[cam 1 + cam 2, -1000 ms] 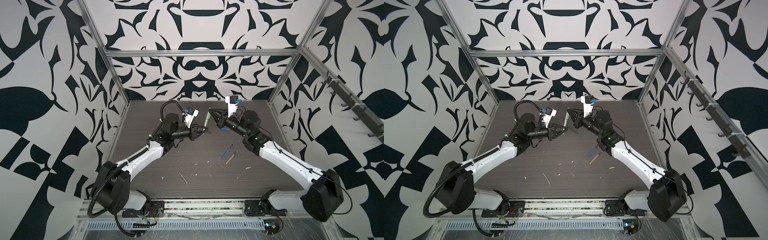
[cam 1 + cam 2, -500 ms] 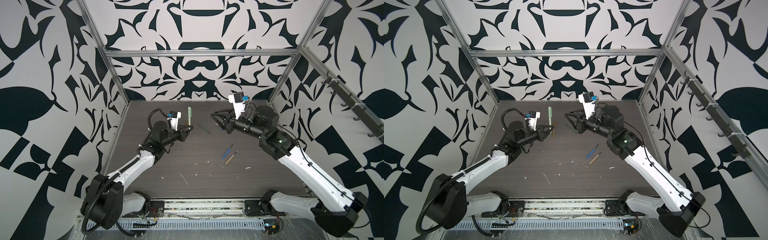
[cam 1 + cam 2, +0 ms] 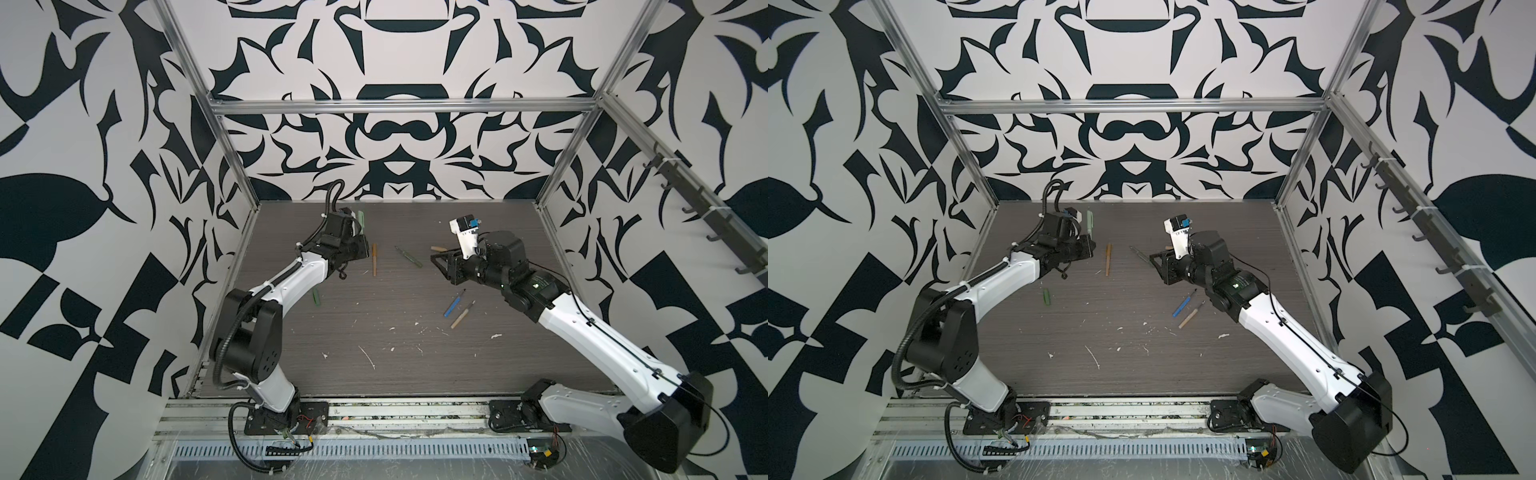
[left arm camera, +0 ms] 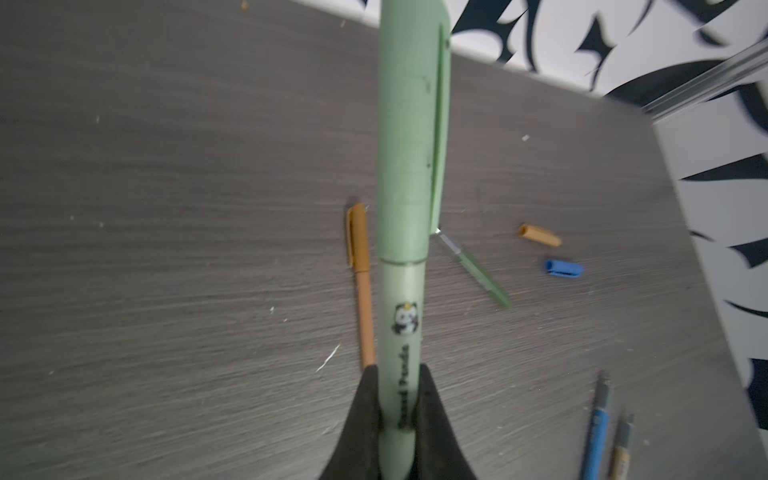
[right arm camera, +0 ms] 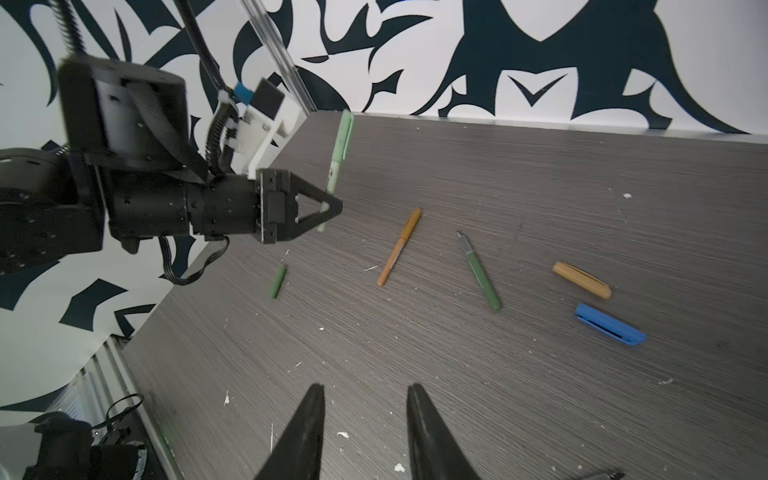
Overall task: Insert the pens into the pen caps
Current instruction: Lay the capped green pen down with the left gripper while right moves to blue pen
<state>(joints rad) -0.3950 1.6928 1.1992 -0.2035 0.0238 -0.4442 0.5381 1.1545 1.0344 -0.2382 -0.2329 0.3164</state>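
My left gripper (image 4: pixel 399 372) is shut on a pale green pen (image 4: pixel 401 299) whose pale green cap (image 4: pixel 411 124) sits over its tip; it hangs above the table's far left (image 3: pixel 360 220). My right gripper (image 5: pixel 365 388) is open and empty, hovering at the right (image 3: pixel 438 259). An ochre-brown pen (image 3: pixel 374 259) lies capped. A dark green pen (image 3: pixel 408 255) lies uncapped, its dark green cap (image 3: pixel 316 297) apart by the left arm. A tan cap (image 5: pixel 582 279) and a blue cap (image 5: pixel 611 324) lie together. A blue pen (image 3: pixel 454 303) and a tan pen (image 3: pixel 463 314) lie side by side.
White flecks and scratches (image 3: pixel 368 357) dot the dark wood table (image 3: pixel 374 374) toward the front. Patterned walls with metal frame posts (image 3: pixel 232 141) close in the left, back and right sides.
The two grippers, close together at mid-table a second ago, have drawn apart. The left one carried the pale green pen to the far left. The right one opened and pulled back right.
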